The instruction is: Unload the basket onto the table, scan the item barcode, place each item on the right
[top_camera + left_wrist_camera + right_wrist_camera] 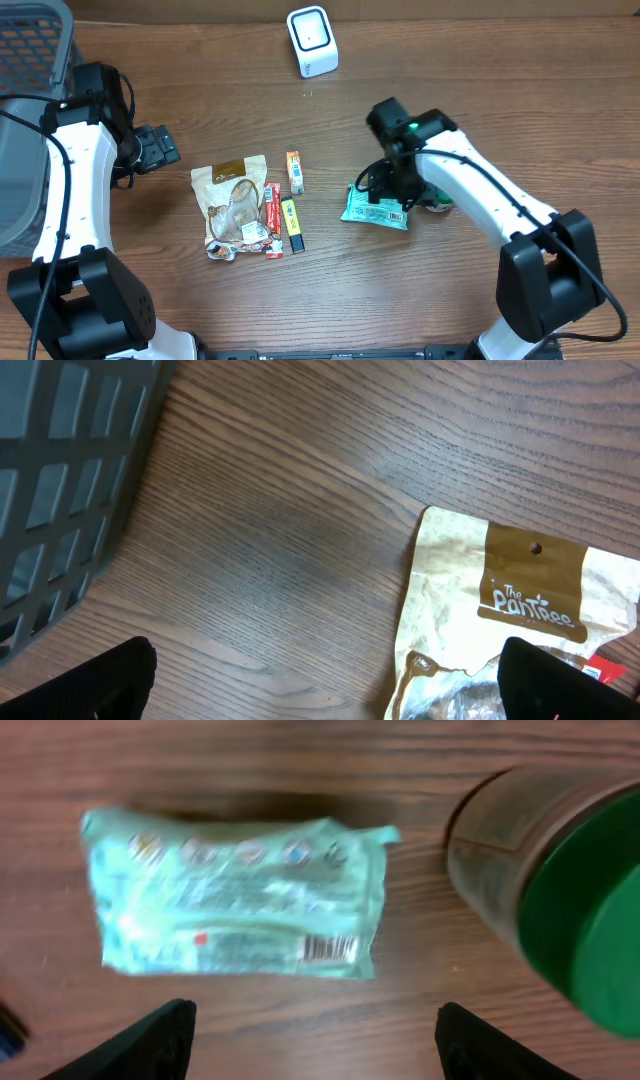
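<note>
The white scanner (312,41) stood at the far edge of the bench (480,90). The green packet (235,900) lay flat on the wood, nearer the robot than the scanner and a little to its right, with its barcode (328,948) facing up. The right pincer (310,1042) hung just over the packet with its fingers (135,1042) wide apart, gripping nothing. A brown jar with a green lid (565,885) stood just beside the packet, on the side away from the scanner's left. The left pincer (325,682) was well to the scanner's left, also spread wide and empty, between the grey basket (60,490) and a tan snack pouch (500,600). Several slim snack bars (284,205) lay between pouch and packet.
</note>
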Available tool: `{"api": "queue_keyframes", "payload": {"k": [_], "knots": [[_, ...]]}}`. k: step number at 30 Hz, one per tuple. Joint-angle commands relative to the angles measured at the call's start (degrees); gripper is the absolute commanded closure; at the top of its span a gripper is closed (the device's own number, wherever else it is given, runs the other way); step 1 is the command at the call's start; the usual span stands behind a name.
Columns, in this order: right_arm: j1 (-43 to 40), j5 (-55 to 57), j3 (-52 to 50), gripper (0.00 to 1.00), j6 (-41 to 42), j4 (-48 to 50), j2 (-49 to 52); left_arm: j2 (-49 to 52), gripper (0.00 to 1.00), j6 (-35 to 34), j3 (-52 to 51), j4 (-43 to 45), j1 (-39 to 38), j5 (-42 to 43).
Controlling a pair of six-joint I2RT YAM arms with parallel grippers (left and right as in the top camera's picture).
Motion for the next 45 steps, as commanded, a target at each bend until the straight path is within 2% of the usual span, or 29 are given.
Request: {"api": "queue_keyframes", "payload": {"k": [1,11,13,16,19,23,27,34,38,42,45], "knots": [[-1.84,-4.85,-3.04,0.21,3.15,1.9,-0.24,-0.17,0.0,0.68,0.24,-0.15,-0.11,0.07],[-1.66,-5.11,-11.78,0.21,3.17,14.14,-0.24,-0.17,0.0,0.68,0.24,-0.13,-0.11,0.07],[-1.66,-5.14,-13.57,0.16,3.15,16.98,-0.24,-0.17,0.0,0.68,0.24,-0.13,-0.11,0.07],[-1.64,-5.6,-16.68,0.16,3.15,21.88,-0.24,-0.17,0.0,0.68,0.24,-0.15,-0.11,0.07],[-1.6,-9.55,-18.71,0.16,2.45,26.14,-0.24,-0.17,0.0,0.68,0.24,-0.13,-0.11,0.07],[-1.44,-17.05,-18.73,0.19,-3.13,28.98,-0.24,-0.17,0.0,0.68,0.24,-0.15,-0.11,0.07],[-1.44,-19.34,-18.58,0.22,-6.67,29.49,-0.26,-0.17,0.0,0.68,0.24,-0.13,-0.11,0.07],[-1.6,-18.6,-14.51,0.22,-6.69,28.22,-0.26,-0.17,0.0,0.68,0.24,-0.13,-0.11,0.07],[-1.6,-16.39,-11.28,0.22,-4.92,26.34,-0.26,-0.17,0.0,0.68,0.24,-0.15,-0.11,0.07],[-1.53,-11.41,-11.28,0.21,0.15,25.29,-0.24,-0.17,0.0,0.68,0.24,-0.15,-0.11,0.07],[-1.55,-11.02,-11.39,0.21,0.83,25.31,-0.26,-0.17,0.0,0.68,0.24,-0.15,-0.11,0.04]]}}
